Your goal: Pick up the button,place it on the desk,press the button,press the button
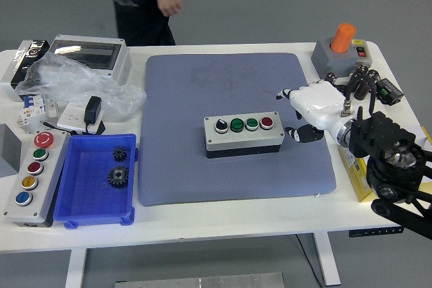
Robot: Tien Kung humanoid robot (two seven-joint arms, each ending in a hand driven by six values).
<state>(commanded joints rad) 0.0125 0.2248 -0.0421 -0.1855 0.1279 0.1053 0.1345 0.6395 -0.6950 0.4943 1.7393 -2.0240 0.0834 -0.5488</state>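
On the blue mat (202, 166), mid-table: button box (244, 135) lies flat, long axis 9-to-3, four buttons facing up | right hand (312, 109) just off its 3 o'clock end, apart from it, fingers loose, holding nothing | box lies toward 9 o'clock from hand | left arm unseen, so right is nearer.

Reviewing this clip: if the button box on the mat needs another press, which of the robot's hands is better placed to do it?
Probably the right. The right hand hangs just beside the right end of the button box on the blue mat, holding nothing. The left arm is not in view.
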